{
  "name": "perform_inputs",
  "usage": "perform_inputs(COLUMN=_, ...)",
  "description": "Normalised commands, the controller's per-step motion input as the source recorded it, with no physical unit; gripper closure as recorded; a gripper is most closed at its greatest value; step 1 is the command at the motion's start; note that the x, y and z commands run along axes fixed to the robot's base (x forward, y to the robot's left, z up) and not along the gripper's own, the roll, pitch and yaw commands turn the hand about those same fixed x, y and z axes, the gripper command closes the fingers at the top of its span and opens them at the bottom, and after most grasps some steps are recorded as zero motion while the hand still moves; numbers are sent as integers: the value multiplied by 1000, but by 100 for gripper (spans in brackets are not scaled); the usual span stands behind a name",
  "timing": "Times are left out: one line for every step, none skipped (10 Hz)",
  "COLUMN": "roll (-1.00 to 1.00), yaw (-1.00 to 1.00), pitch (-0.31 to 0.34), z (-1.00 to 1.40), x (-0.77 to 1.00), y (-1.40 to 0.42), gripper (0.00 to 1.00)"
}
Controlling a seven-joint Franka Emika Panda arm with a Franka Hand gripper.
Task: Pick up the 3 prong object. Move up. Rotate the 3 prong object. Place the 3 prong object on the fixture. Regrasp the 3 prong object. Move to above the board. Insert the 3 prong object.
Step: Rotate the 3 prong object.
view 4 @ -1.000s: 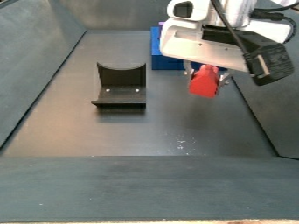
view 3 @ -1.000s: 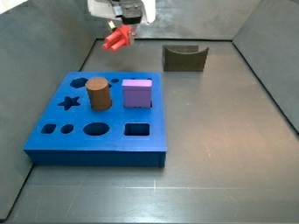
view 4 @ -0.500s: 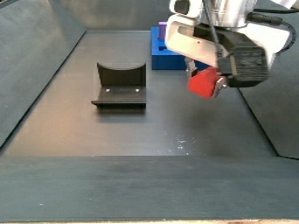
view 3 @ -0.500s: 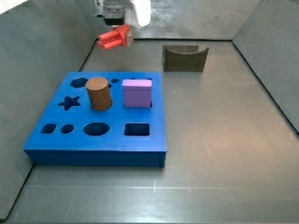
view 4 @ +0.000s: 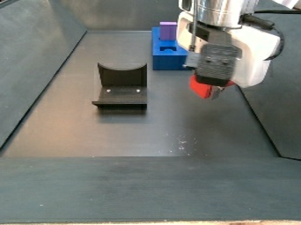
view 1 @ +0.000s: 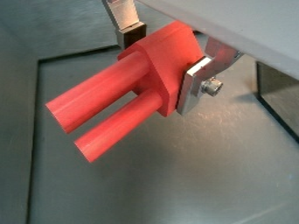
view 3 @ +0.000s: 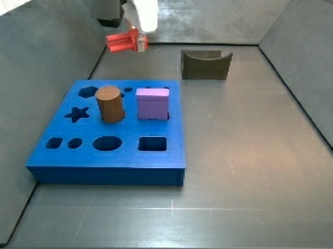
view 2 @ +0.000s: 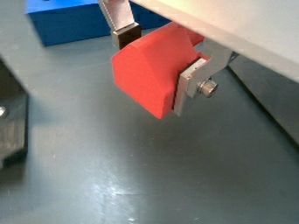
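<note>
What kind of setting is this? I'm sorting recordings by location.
Likely a lab test cell for robot insertion: grey walled floor, blue board with shaped holes, dark fixture, and the gripper raised beside the board, jaws shut on the red 3 prong object.

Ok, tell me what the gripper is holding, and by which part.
The gripper holds the red pronged piece by its thick block end, in the air; its prongs stick out free.

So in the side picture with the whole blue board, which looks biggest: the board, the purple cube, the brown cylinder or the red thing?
1. The board, by far.
2. The purple cube and brown cylinder look about alike.
3. The 3 prong object, held in the pincer above the floor, looks smallest, though it is farther from the camera.
</note>
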Motion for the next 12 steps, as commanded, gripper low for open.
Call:
perform_inputs(roll=0, yaw=-1000, pitch=-1, z=13, x=-11, y=13, gripper=100)
perform_inputs(roll=0, yaw=-1000, pitch=-1, z=13, x=-11, y=13, gripper=100)
perform_inputs(roll=0, yaw=-1000, pitch=-1, z=13, x=-11, y=13, gripper=100)
perform_inputs(roll=0, yaw=-1000, pitch=-1, z=13, x=-11, y=13, gripper=100)
perform_inputs(roll=0, yaw=-1000, pitch=-1, z=13, x=-11, y=13, gripper=100)
perform_inputs(roll=0, yaw=-1000, pitch=-2, z=13, x=-11, y=13, gripper=100)
perform_inputs(roll=0, yaw=-1000, pitch=-2, z=13, x=-12, y=14, gripper=100)
perform_inputs(roll=0, yaw=-1000, pitch=-2, z=13, x=-12, y=14, gripper=100)
perform_inputs(roll=0, yaw=-1000, pitch=-2, z=12, x=-12, y=14, gripper=100)
perform_inputs(roll=0, yaw=-1000, pitch=-2, z=12, x=-12, y=14, gripper=100)
perform_inputs(roll=0, yaw=-1000, pitch=-2, z=12, x=-12, y=14, gripper=100)
perform_inputs(roll=0, yaw=-1000, pitch=-2, z=12, x=-12, y=14, gripper=100)
